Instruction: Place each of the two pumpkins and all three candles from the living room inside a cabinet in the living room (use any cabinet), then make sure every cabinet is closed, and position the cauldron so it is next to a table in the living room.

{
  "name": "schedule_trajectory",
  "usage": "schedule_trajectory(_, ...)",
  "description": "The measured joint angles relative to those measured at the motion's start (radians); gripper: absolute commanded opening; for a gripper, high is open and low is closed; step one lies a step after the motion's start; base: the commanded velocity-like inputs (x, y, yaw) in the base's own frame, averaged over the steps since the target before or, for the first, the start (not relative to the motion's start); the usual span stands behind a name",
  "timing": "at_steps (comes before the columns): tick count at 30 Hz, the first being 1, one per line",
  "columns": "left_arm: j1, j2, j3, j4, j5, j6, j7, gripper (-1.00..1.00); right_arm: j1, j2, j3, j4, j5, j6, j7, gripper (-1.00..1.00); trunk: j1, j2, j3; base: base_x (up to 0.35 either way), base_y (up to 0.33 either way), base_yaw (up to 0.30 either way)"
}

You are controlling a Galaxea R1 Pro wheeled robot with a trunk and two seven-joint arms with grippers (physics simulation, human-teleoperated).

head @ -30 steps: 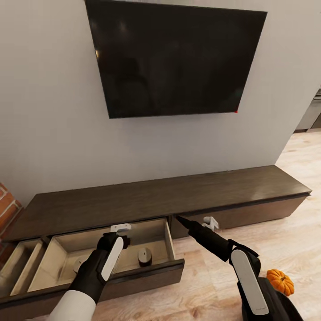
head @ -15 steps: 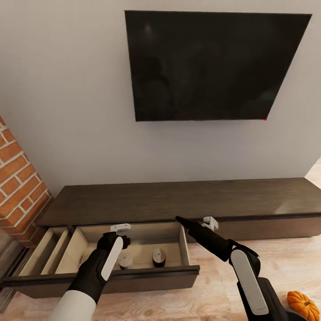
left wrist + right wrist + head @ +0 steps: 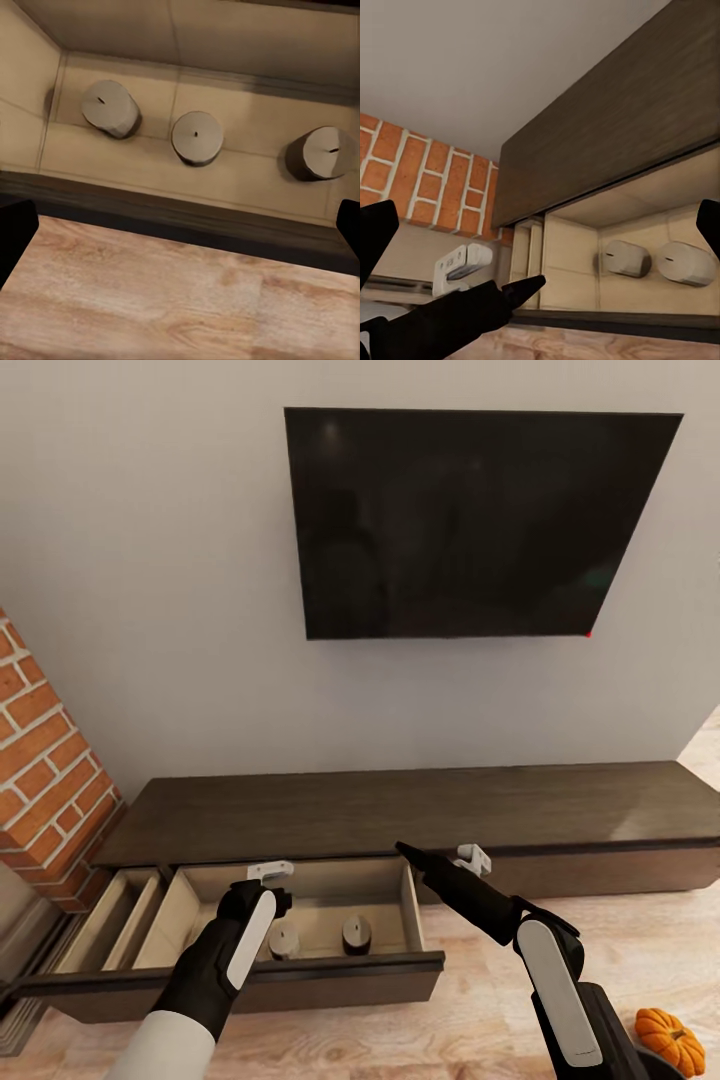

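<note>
Three grey candles [image 3: 196,137] stand in a row on the pale wood floor of the cabinet's [image 3: 420,810] pulled-out drawer [image 3: 300,965]; in the head view two of them show past the left arm. The left claw [image 3: 270,872] hangs above this drawer, near its back wall, its two black tips spread wide apart at the edges of the left wrist view, holding nothing, with the candles below and between them. A narrower drawer [image 3: 95,935] beside it also stands open.

One orange pumpkin [image 3: 671,1039] lies on the light wooden floor [image 3: 480,1020], well apart from the open drawer and close by the right arm's elbow. The right claw [image 3: 470,857] hovers before a closed drawer front, just beside the open drawer's corner, its tips likewise spread and empty.

The cabinet is a long, low dark-brown unit set against a pale grey wall [image 3: 150,610]. A black television [image 3: 470,520] hangs above it, and a red brick column [image 3: 45,750] rises at the cabinet's left end.
</note>
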Motion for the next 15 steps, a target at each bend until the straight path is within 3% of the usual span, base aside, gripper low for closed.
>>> schedule_trajectory(5, 0.000, 0.001, 0.000, -0.002, 0.000, 0.000, 0.000, 1.00, 0.000, 0.000, 0.000, 0.000, 0.000, 0.000, 0.000, 1.00, -0.019, 0.035, 0.016, -0.083, 0.000, 0.000)
schedule_trajectory(10, 0.000, 0.002, 0.000, -0.018, 0.000, 0.001, 0.000, 1.00, 0.000, 0.001, 0.000, 0.001, 0.000, 0.000, 0.000, 1.00, -0.038, 0.070, 0.031, -0.302, 0.000, -0.018)
schedule_trajectory(15, 0.000, 0.002, -0.001, -0.041, 0.000, 0.027, -0.002, 1.00, 0.000, 0.000, 0.000, 0.000, 0.000, 0.000, 0.000, 1.00, -0.038, 0.070, 0.036, -0.331, 0.000, -0.190)
